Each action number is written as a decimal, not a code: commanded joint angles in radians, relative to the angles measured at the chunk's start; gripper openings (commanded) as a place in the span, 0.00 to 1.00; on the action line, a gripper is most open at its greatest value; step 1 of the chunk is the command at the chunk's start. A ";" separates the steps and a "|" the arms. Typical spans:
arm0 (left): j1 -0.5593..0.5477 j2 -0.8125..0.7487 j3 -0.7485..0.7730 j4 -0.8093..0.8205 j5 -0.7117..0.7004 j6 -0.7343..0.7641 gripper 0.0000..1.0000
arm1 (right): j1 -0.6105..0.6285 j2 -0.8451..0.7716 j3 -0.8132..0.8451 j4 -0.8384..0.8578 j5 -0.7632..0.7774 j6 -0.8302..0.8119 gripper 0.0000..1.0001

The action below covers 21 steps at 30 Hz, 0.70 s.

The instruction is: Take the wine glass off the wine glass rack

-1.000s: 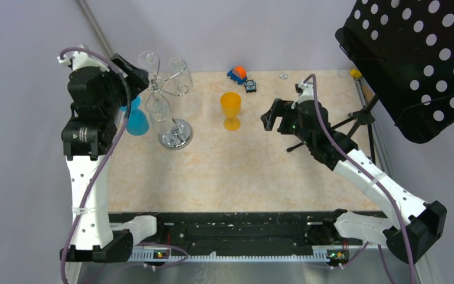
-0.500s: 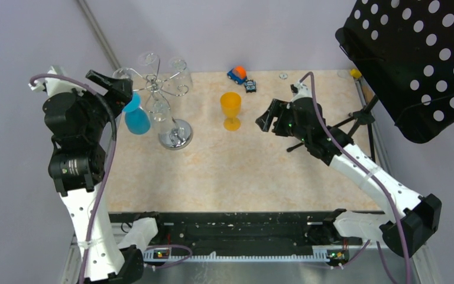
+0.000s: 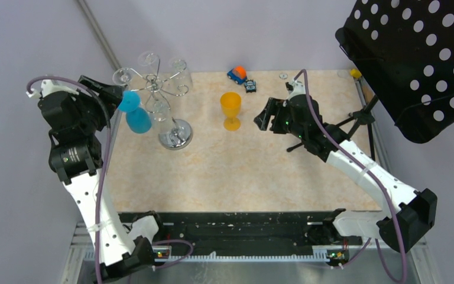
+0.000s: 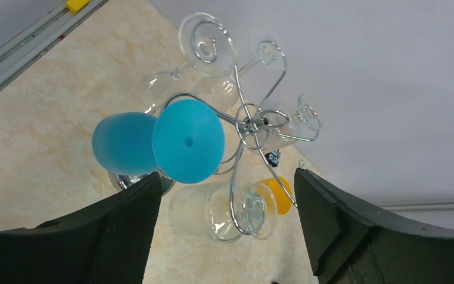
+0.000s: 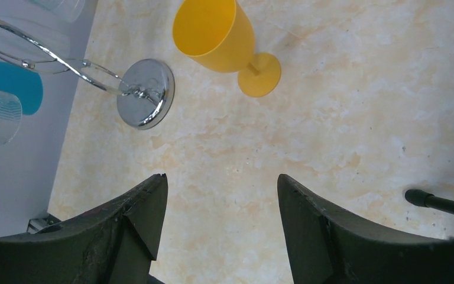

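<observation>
Left hand (image 4: 226, 177), wide open and empty, lines up to grip the blue wine glass (image 4: 187, 141) hanging from the wine glass rack (image 4: 249, 124)

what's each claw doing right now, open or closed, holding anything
left claw: open, holding nothing; the blue glass hangs on the rack ahead of it
right claw: open, holding nothing

Bright, even light; edges perhaps blurred.
</observation>
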 commanded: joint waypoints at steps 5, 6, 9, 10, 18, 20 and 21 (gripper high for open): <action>0.134 0.046 -0.110 0.078 0.194 -0.041 0.76 | -0.022 -0.040 0.007 0.043 0.032 -0.023 0.69; 0.136 0.040 -0.122 0.089 0.184 -0.032 0.75 | -0.023 -0.042 0.004 0.043 0.032 -0.020 0.69; 0.137 0.034 -0.157 0.106 0.189 -0.025 0.76 | -0.025 -0.048 -0.008 0.049 0.031 -0.015 0.69; 0.137 0.034 -0.170 0.113 0.197 -0.026 0.76 | -0.025 -0.050 -0.011 0.050 0.030 -0.014 0.69; 0.142 0.021 -0.280 0.221 0.220 -0.085 0.69 | -0.027 -0.054 -0.018 0.050 0.023 -0.002 0.68; 0.146 0.015 -0.310 0.254 0.210 -0.102 0.67 | -0.027 -0.058 -0.020 0.052 0.023 0.000 0.68; 0.147 0.012 -0.323 0.283 0.211 -0.114 0.66 | -0.027 -0.060 -0.021 0.052 0.025 0.003 0.68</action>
